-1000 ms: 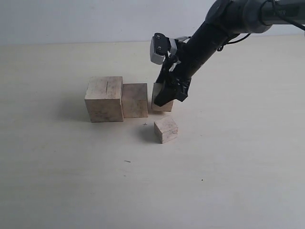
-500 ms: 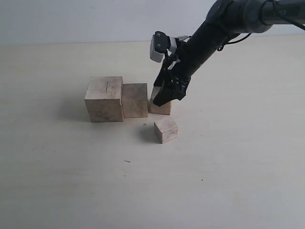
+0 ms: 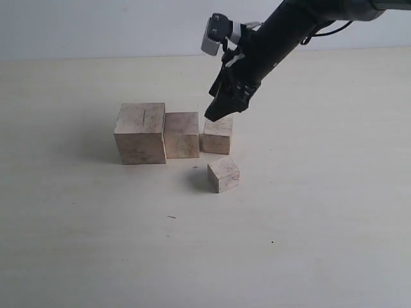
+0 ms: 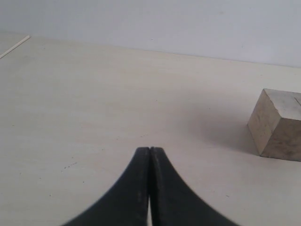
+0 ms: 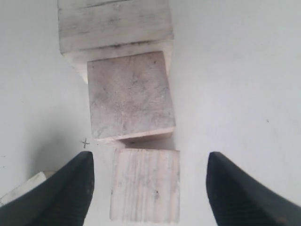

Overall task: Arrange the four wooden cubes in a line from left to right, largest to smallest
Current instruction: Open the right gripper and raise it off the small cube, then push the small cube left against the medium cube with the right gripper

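Observation:
Three of the four wooden cubes stand in a row on the table: the largest (image 3: 140,133), with a dark groove on top, then the second (image 3: 182,135) and the third (image 3: 218,136). The smallest cube (image 3: 223,174) lies apart, in front of the third and turned at an angle. My right gripper (image 3: 220,110) hangs open just above the third cube (image 5: 146,184), its fingers (image 5: 70,188) clear of both sides. My left gripper (image 4: 149,149) is shut on nothing, high over the table, with the largest cube (image 4: 277,125) off to one side. It is outside the exterior view.
The pale tabletop (image 3: 96,244) stretches bare around the cubes, with a small pencil cross (image 3: 196,167) beside the smallest one. A light wall (image 3: 96,25) runs along the table's far edge.
My right gripper has let go of the third cube and risen up off it. The third cube stays in the row next to the second. The other cubes have not moved.

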`<state>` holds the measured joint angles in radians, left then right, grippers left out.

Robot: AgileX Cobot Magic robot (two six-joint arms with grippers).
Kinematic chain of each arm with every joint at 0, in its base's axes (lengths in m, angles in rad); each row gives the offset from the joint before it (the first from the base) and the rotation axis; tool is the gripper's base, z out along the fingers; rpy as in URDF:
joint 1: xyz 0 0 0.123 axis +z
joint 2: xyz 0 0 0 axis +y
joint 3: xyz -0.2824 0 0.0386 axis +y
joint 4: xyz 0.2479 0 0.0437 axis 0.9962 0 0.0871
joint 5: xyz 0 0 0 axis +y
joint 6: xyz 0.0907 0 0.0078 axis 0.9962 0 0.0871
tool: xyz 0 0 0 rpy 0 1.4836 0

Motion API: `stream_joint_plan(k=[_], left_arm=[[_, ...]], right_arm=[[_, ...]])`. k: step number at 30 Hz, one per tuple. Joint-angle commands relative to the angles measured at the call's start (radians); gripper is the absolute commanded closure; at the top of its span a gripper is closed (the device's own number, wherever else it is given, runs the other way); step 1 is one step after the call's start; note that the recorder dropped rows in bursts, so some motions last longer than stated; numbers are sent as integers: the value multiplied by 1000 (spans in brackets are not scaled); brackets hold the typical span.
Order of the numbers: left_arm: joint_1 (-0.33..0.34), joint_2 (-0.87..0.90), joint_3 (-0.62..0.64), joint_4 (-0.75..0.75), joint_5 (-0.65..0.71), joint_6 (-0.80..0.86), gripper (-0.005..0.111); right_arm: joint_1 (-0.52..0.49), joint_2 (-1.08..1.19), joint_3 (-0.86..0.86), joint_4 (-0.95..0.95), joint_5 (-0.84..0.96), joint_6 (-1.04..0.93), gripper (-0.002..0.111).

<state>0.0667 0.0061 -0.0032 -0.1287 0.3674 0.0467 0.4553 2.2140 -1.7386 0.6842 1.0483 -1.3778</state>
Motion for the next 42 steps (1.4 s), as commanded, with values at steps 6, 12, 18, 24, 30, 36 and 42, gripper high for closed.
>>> stream_joint_plan(k=[6, 12, 18, 24, 30, 36, 42], left_arm=[[-6, -6, 3, 1, -11, 0, 107], [-6, -6, 3, 1, -11, 0, 107], [-6, -6, 3, 1, -11, 0, 107], [-6, -6, 3, 1, -11, 0, 107], [-6, -6, 3, 1, -11, 0, 107], [-6, -6, 3, 1, -11, 0, 107], [-6, -6, 3, 1, -11, 0, 107]], right_arm=[[1, -56, -2, -427, -31, 680, 52], [1, 11, -2, -473, -27, 1081, 62], [10, 64, -2, -351, -19, 1118, 100], [20, 70, -2, -344, -36, 1116, 108], [22, 70, -2, -341, -61, 1116, 108], [22, 70, -2, -341, -75, 1111, 108], [22, 70, -2, -323, -75, 1109, 108]])
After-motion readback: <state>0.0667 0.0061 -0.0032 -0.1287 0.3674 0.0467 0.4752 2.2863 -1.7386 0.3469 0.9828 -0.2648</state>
